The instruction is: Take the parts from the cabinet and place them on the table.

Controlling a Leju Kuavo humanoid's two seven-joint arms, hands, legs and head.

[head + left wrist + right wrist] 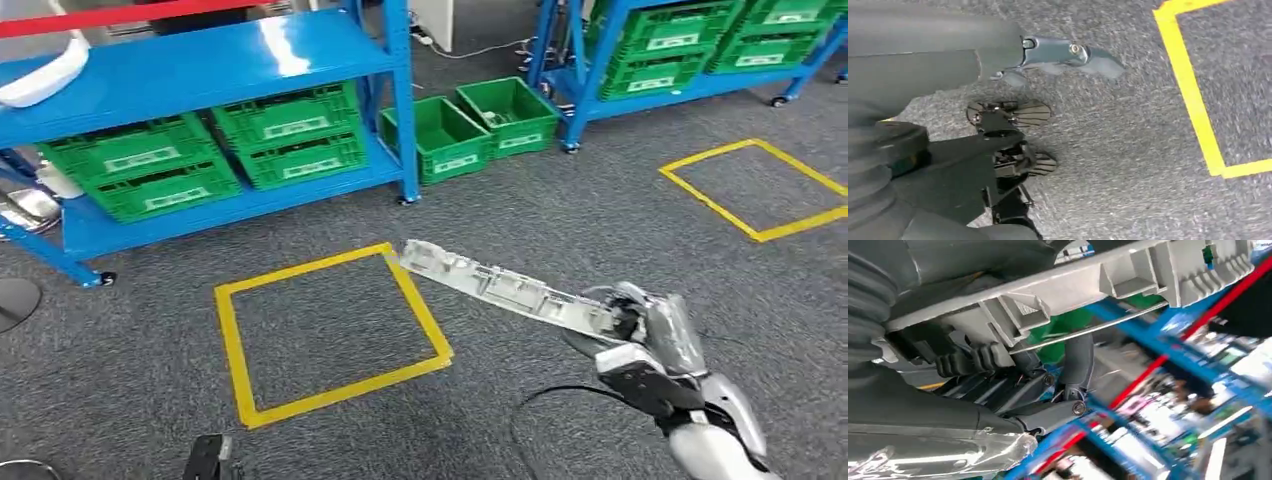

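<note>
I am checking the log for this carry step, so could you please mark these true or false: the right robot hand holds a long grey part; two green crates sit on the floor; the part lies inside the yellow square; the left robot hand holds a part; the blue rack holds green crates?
1. The right robot hand holds a long grey part. True.
2. Two green crates sit on the floor. True, open-topped, beside the blue rack.
3. The part lies inside the yellow square. False: it is held in the air, above the floor.
4. The left robot hand holds a part. False: it holds nothing, hanging over the carpet.
5. The blue rack holds green crates. True.
</note>
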